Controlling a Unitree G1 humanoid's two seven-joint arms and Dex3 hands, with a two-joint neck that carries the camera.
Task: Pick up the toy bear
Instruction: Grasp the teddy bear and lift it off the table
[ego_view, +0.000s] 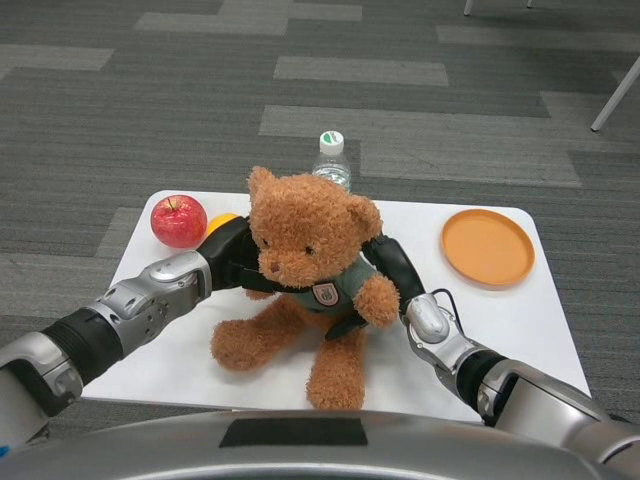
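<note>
From my head view, the toy bear (312, 290) is sitting upright at the middle of the white table (510, 320), squeezed between my hands. My left hand (232, 255) is pressing its flank and my right hand (392, 268) is pressing the other side, fingers wrapping behind it.

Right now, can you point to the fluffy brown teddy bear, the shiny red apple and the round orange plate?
fluffy brown teddy bear (300, 235): head view, on its face.
shiny red apple (178, 222): head view, on the middle of its skin.
round orange plate (487, 246): head view, on its flat middle.
</note>
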